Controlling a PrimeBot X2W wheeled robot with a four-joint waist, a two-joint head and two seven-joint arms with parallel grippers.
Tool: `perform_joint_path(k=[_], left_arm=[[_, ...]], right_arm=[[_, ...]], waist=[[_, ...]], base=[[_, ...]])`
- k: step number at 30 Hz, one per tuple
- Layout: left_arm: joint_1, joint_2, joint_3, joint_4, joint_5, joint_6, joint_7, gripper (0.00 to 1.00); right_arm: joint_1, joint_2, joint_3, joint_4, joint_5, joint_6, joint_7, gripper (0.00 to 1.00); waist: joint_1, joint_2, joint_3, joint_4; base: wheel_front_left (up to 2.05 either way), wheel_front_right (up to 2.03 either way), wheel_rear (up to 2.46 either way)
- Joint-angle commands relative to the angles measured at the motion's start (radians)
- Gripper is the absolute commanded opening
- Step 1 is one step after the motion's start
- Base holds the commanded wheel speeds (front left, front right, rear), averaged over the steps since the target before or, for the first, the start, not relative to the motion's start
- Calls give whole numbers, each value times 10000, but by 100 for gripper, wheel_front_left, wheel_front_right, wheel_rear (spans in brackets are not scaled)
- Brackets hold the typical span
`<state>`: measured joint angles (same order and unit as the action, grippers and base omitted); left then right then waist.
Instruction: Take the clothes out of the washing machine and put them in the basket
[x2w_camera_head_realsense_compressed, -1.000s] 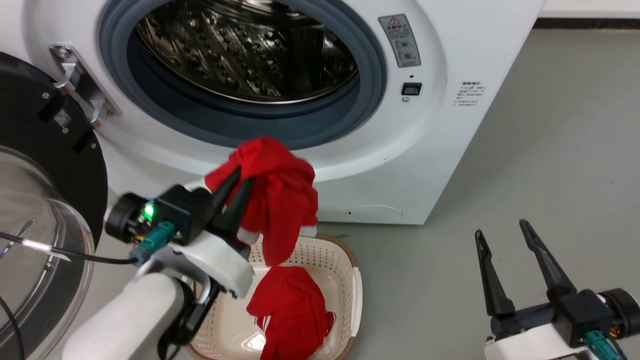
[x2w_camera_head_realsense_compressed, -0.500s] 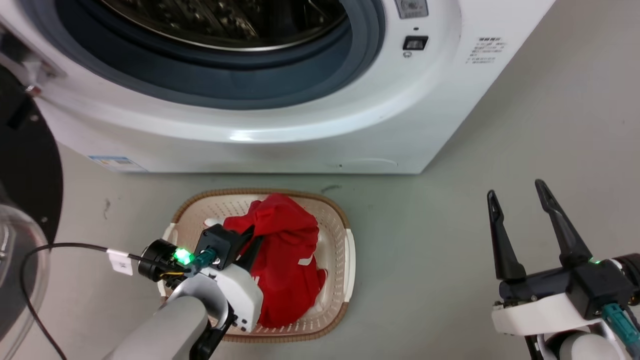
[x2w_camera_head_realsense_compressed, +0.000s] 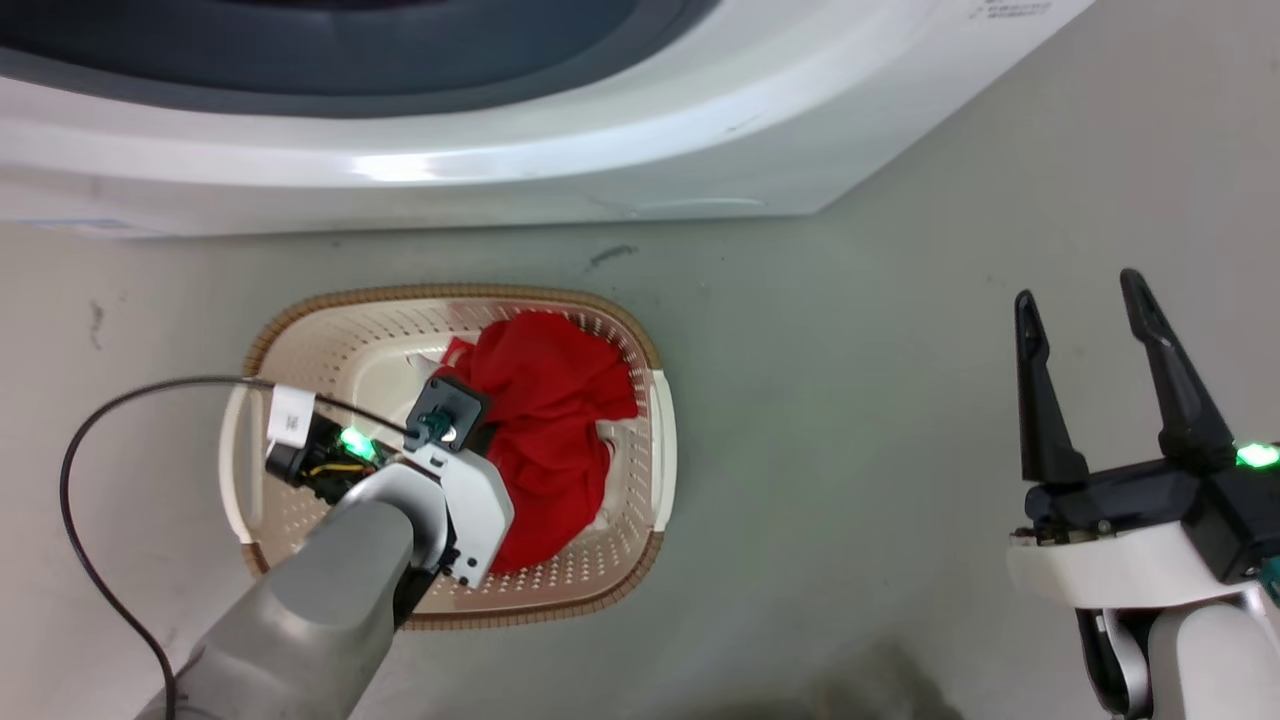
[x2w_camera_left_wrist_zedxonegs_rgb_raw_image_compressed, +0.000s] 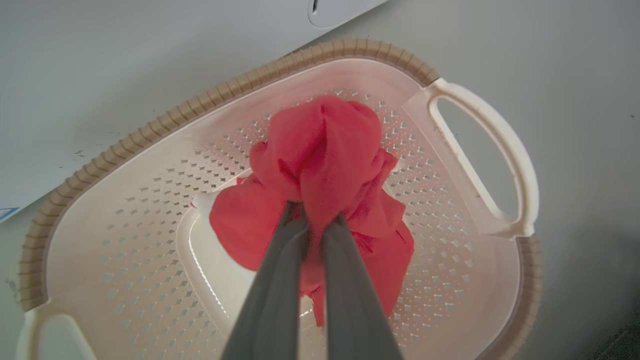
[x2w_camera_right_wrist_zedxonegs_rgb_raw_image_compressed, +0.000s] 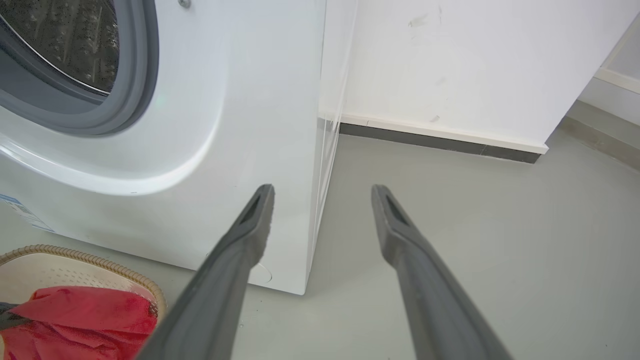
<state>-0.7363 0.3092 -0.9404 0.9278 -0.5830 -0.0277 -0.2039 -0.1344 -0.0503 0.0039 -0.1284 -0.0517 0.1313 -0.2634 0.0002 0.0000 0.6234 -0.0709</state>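
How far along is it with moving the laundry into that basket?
Red clothes already lie in the basket. The left gripper is clamped on a bunch of them inside it; letting go is next. The right gripper hangs open. In the washing machine, the visible slice of drum shows no cloth; the rest is hidden.

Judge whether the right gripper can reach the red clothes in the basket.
Likely yes: right gripper is open, bare floor lies between it and the basket; left gripper crowds the clothes.
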Motion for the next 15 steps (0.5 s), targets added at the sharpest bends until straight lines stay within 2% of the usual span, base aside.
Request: perform_joint_path(k=[1, 8, 13, 14, 15], left_arm=[[-369, -127, -159, 513, 188, -90, 81, 0], [-1241, -730, -399, 2618, 240, -374, 666, 0], [-1290, -965, -394, 3277, 39, -499, 1256, 0], [-1263, -987, -350, 3334, -12, -496, 1348, 9], [-1235, -1000, -357, 3377, -16, -512, 1367, 100]], right_arm=[[-239, 2, -21, -68, 76, -11, -20, 100], [-574, 4, -35, -123, 287, -11, -21, 100], [-667, 2, -23, -91, 370, -11, -21, 100], [-668, 2, -8, -63, 391, -11, -21, 100], [-656, 2, -6, -38, 396, -11, -20, 100]], waist=[[-2, 0, 523, -251], [-2, 0, 1096, -541], [-2, 0, 1190, -652], [-2, 0, 1166, -670], [-2, 0, 1126, -677]], base=[[0, 0, 0], [0, 0, 0], [0, 0, 0], [0, 0, 0], [0, 0, 0]])
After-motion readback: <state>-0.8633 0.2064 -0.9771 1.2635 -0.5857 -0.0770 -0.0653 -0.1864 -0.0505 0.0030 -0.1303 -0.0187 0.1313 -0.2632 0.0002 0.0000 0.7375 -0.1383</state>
